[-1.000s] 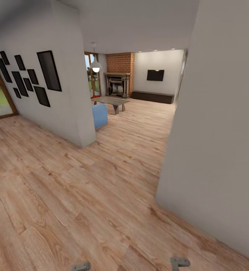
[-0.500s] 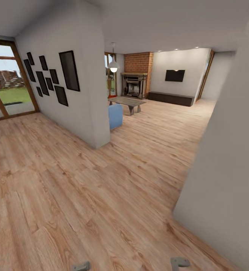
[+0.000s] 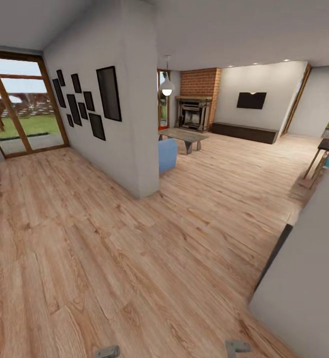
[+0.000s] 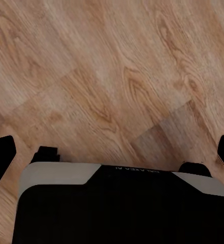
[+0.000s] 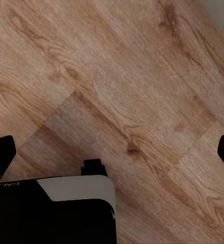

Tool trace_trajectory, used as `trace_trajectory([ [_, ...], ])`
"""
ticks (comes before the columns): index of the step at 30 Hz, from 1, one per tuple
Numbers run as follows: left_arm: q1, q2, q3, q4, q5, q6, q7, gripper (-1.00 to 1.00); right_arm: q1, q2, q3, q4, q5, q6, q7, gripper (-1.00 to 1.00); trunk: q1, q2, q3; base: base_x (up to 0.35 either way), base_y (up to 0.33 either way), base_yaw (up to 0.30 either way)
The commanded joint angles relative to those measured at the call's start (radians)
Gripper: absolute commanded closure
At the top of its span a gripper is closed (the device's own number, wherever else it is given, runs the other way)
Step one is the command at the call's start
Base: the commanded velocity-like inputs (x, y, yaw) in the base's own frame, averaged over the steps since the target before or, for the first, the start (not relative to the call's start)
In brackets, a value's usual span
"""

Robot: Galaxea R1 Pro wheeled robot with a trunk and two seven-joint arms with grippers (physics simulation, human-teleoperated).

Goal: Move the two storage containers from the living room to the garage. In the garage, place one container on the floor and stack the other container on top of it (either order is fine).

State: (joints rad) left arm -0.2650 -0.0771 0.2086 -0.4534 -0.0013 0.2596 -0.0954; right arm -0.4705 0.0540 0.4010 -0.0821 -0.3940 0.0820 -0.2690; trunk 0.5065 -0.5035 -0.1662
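both claws [image 4: 112, 152] wide above living room [image 3: 224, 149] planks

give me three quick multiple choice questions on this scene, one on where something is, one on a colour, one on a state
1. The pendant lamp hangs:
A. over the coffee table
B. by the glass doors at far left
C. above the TV

2. The seat behind the wall corner is:
A. red
B. blue
C. green

3. Both grippers are:
A. holding bins
B. shut on nothing
C. open and empty

A: the lamp hangs above the coffee table.
B: the seat is blue.
C: the left gripper and right gripper have fingers spread over bare wood floor.
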Motion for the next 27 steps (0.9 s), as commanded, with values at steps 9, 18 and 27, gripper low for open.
trace_trajectory([
  [9, 0.000, -0.001, 0.008, -0.002, 0.000, 0.007, -0.006, -1.00, 0.000, 0.000, 0.009, -0.002, -0.006, 0.007, -0.006, -1.00, 0.001, -0.002, -0.002, 0.333, 0.003, 0.005],
  [18, 0.000, -0.001, 0.008, -0.002, 0.000, 0.007, -0.006, -1.00, 0.000, 0.000, 0.009, -0.002, -0.007, 0.007, -0.006, -1.00, 0.001, -0.002, -0.002, 0.333, 0.000, 0.000],
  [27, 0.000, -0.001, 0.008, -0.002, 0.000, 0.007, -0.006, -1.00, 0.000, 0.000, 0.009, -0.002, -0.007, 0.008, -0.006, -1.00, 0.001, -0.002, -0.002, 0.333, 0.000, 0.000],
])
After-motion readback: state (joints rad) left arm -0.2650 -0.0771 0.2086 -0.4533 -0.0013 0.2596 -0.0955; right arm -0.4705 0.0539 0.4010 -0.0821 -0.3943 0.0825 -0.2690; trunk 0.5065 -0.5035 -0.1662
